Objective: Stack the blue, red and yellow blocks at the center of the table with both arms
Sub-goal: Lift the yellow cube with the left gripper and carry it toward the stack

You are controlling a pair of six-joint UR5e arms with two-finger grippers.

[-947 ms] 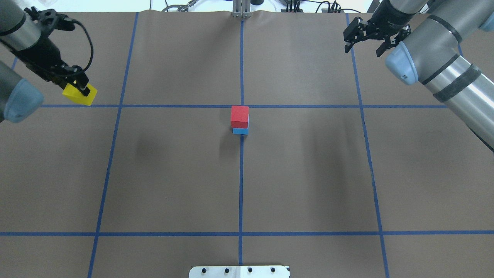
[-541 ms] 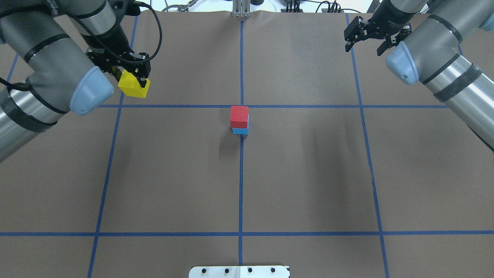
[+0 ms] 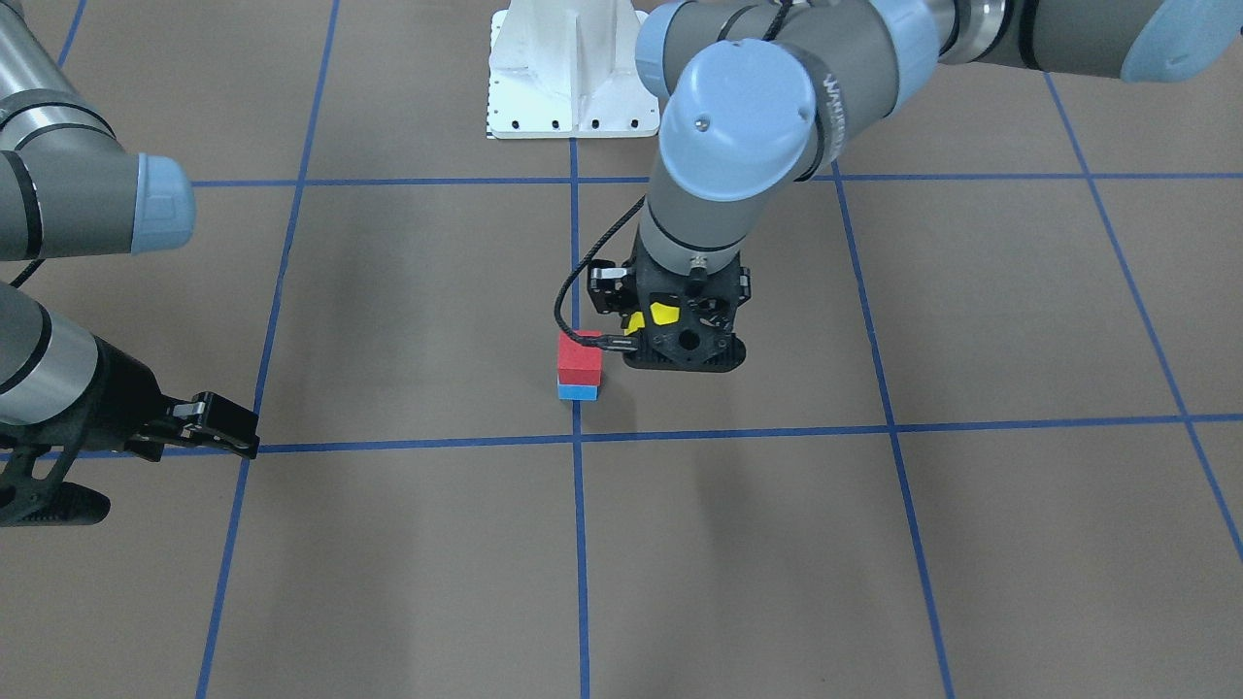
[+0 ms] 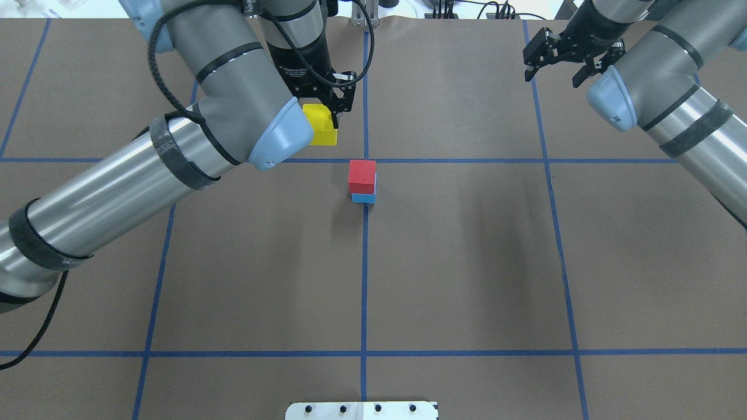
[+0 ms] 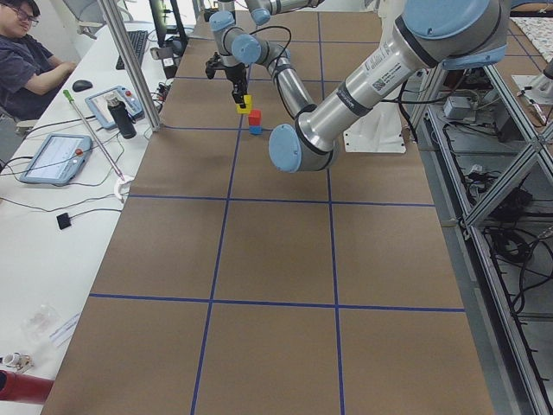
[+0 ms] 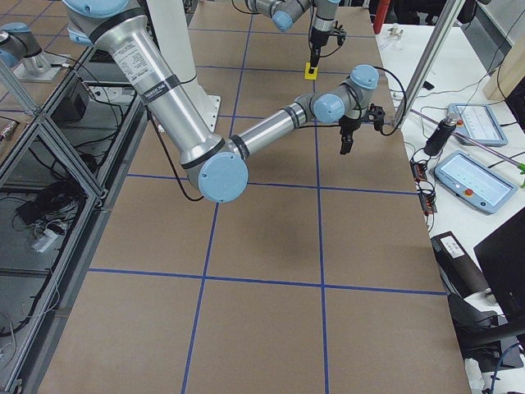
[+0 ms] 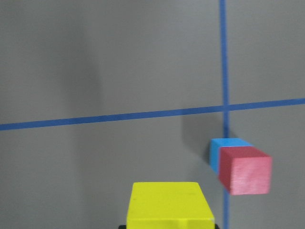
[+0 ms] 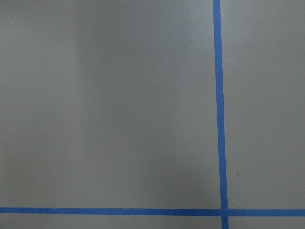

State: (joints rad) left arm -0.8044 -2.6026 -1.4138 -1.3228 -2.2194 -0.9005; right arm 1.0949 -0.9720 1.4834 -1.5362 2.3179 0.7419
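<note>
Beside the red block (image 4: 362, 175), the left claw (image 4: 322, 114) grips the yellow block (image 4: 321, 133).

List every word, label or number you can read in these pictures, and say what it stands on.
No text can be read.
White lettering on the left arm: too blurred.
Forearm label, same arm: too small.
Printed label on the right arm: too small.

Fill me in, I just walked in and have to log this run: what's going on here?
The left gripper holds the yellow block lifted off the table, close to the other two. The red block sits on the blue block by the central tape crossing. The right gripper hangs open and empty off to the side.
</note>
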